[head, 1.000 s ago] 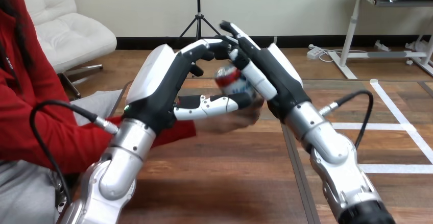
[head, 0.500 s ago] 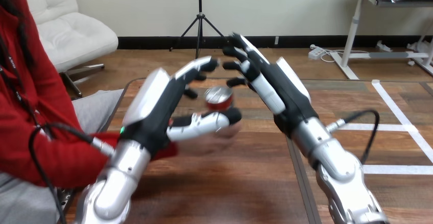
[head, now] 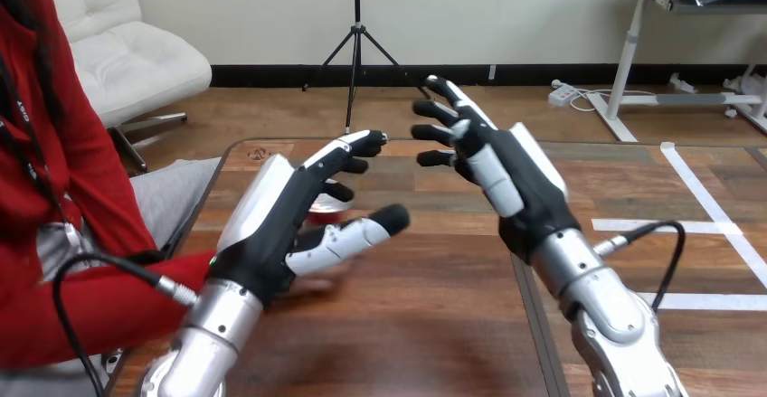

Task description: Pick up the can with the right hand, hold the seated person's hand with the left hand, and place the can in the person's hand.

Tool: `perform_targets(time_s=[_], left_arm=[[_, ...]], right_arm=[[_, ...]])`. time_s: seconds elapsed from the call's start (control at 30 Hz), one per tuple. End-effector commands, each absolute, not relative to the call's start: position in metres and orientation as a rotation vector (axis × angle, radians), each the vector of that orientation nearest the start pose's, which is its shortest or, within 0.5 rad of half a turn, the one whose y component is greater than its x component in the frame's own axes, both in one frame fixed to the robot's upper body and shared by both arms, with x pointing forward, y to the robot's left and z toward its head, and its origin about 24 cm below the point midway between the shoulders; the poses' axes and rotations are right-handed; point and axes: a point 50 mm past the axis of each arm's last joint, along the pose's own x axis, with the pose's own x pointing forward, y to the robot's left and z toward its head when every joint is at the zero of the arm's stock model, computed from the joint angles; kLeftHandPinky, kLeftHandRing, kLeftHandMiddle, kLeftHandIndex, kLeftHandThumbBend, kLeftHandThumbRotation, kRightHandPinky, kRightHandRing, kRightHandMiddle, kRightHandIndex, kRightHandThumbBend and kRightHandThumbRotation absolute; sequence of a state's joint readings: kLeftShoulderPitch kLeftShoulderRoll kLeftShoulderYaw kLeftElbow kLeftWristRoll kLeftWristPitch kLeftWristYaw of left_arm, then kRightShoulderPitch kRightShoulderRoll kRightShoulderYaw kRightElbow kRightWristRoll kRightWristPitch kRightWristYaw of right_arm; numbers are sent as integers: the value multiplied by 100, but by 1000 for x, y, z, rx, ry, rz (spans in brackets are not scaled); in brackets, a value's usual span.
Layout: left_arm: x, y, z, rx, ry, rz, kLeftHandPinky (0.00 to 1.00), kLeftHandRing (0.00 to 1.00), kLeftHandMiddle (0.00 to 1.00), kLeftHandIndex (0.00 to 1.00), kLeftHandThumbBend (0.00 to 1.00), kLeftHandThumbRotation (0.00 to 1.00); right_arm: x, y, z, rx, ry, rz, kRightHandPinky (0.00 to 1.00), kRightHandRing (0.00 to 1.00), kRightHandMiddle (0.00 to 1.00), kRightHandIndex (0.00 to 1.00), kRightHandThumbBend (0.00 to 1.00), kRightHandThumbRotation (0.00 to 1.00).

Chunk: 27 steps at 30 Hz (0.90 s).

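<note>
My left hand (head: 271,216) hovers open over the left part of the wooden table (head: 425,325), fingers spread and thumb stretched to the right. Through the gap between its fingers and thumb I see the rim of a red and silver can (head: 323,203). The person's hand (head: 318,279) shows as a blur just under my left palm, at the end of a red sleeve (head: 99,302); most of it is hidden. I cannot tell whether it holds the can. My right hand (head: 506,175) is open to the right of the can, fingers straight, apart from it.
The person sits at the table's left side. A dark seam (head: 529,316) runs front to back through the tabletop under my right forearm. White tape lines (head: 705,225) mark the tabletop at the right.
My right hand has opened a little more and drawn off to the right. The can and the person's hand have sunk and moved left. My left hand has opened.
</note>
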<state>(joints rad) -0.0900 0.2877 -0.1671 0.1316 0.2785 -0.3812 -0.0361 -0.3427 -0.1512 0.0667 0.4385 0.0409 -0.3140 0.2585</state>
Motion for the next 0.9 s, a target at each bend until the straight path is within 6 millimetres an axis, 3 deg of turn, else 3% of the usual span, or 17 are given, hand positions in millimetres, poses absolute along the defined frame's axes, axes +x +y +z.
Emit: perform_targets(time_s=[0.0, 0.33, 0.87], left_arm=[[265, 149, 70, 432, -373, -262, 73, 84, 85, 84, 100, 98], [259, 154, 64, 290, -395, -234, 84, 88, 87, 84, 95, 100], [237, 167, 60, 207, -431, -200, 85, 90, 89, 86, 86, 100]], right_arm=[[313, -139, 85, -121, -289, 349, 78, 86, 91, 96, 100, 100], [303, -145, 79, -71, -298, 331, 83, 89, 91, 95, 100, 100], [278, -152, 67, 31, -307, 299, 94, 94, 92, 94, 100, 100]])
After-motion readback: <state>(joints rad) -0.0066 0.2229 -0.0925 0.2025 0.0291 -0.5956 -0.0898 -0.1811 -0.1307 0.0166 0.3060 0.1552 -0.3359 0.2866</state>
